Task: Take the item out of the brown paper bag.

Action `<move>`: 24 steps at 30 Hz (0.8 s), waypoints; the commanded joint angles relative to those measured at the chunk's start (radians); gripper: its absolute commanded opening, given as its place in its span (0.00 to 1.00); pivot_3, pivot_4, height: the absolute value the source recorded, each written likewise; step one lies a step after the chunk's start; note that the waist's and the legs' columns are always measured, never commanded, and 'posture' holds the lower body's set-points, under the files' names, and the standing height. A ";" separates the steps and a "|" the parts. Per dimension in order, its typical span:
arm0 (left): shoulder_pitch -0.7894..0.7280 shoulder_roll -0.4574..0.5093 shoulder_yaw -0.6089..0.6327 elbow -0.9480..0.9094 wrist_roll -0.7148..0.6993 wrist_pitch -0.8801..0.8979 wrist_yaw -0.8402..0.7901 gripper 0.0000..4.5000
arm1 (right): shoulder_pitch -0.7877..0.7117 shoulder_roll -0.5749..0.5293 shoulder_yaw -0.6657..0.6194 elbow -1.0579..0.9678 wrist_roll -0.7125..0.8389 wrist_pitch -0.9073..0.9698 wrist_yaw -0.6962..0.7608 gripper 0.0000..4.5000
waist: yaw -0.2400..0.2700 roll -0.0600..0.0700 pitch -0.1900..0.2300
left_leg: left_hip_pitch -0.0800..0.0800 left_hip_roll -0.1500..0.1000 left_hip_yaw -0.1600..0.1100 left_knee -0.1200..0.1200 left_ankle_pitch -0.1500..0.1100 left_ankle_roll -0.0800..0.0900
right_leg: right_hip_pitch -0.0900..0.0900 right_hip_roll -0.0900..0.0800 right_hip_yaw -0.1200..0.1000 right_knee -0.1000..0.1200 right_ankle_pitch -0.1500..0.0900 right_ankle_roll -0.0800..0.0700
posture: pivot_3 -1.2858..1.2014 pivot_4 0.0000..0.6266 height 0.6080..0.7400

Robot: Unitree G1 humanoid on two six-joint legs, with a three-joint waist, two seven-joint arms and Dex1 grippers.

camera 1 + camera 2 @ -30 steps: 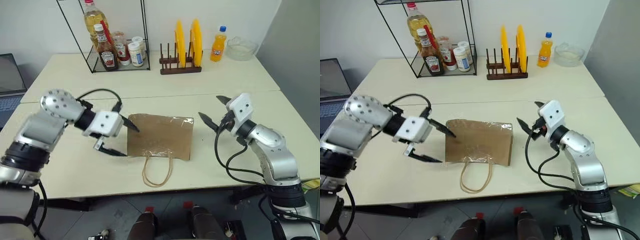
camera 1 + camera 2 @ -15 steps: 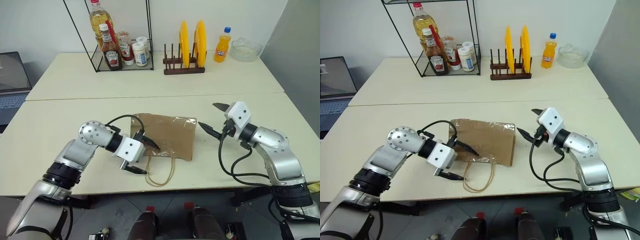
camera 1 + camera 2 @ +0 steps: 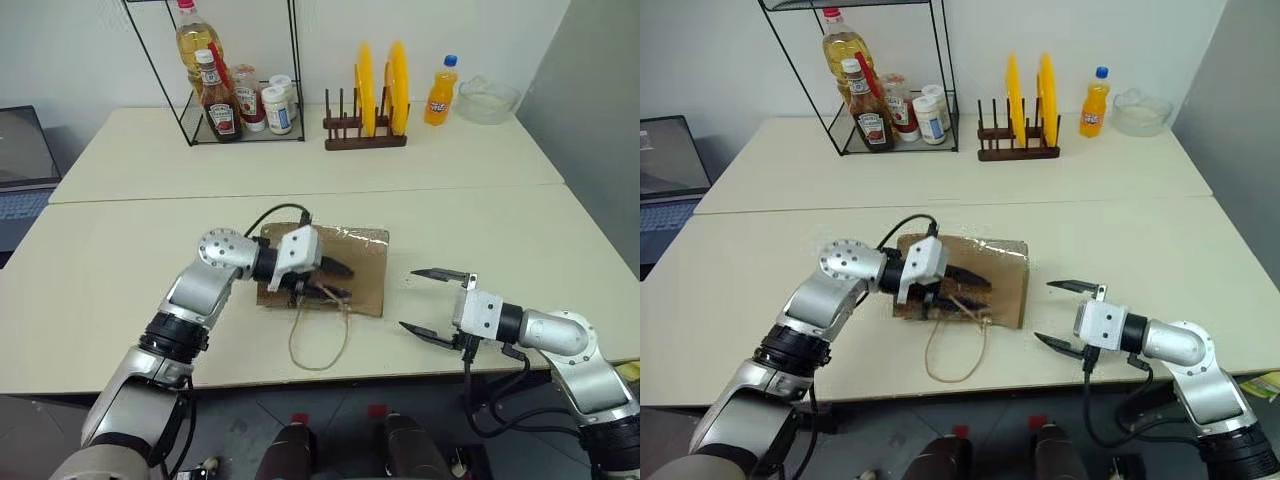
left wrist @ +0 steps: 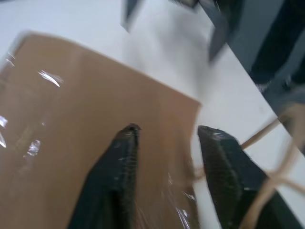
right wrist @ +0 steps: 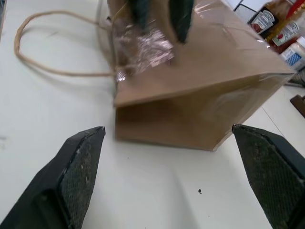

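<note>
The brown paper bag lies flat on the table's near half, its mouth and twine handle toward the front edge. The item is hidden. My left gripper hovers low over the bag's top face near the mouth. Its fingers stand a little apart, with brown paper showing between them; I cannot tell whether they touch it. My right gripper sits just right of the bag above the table top, pointing at the bag's side. It is wide open and holds nothing.
At the back stand a wire rack of sauce bottles, a wooden rack with yellow plates, an orange soda bottle and a glass bowl. A laptop sits at the far left.
My left gripper swung right from beside the bag to above it, and its fingers narrowed. My right gripper sank and drew back toward the front edge, staying wide open.
</note>
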 commanded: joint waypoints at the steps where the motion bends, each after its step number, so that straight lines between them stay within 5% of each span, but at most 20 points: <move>1: -0.039 -0.026 0.060 -0.045 -0.057 0.113 0.066 0.10 | -0.063 0.004 0.058 0.099 -0.062 -0.234 0.014 1.00 | 0.001 0.000 0.000 | 0.000 0.000 0.000 0.000 0.000 0.000 | 0.000 0.000 0.000 0.000 0.000 0.000 | 0.52 0.24 1.00; 3: -0.048 -0.038 0.075 -0.041 -0.063 0.141 0.094 0.01 | -0.089 0.009 0.089 0.153 -0.079 -0.334 0.012 1.00 | 0.002 0.000 0.000 | 0.000 0.000 0.000 0.000 0.000 0.000 | 0.000 0.000 0.000 0.000 0.000 0.000 | 0.52 0.24 1.00; 13: -0.100 -0.090 0.118 0.005 -0.068 0.272 0.214 0.01 | -0.238 0.083 0.180 0.393 -0.274 -0.850 -0.140 1.00 | 0.005 0.000 0.000 | 0.000 -0.001 0.000 0.000 0.003 -0.005 | 0.000 -0.001 0.001 -0.001 0.000 0.000 | 0.52 0.24 1.00; 24: -0.083 -0.091 0.117 -0.044 -0.075 0.308 0.220 0.01 | -0.447 0.244 0.245 0.575 -0.589 -0.834 -0.368 1.00 | 0.002 0.000 0.000 | 0.000 -0.001 -0.001 0.000 0.005 -0.008 | -0.001 0.000 0.001 0.000 0.000 -0.001 | 0.52 0.24 1.00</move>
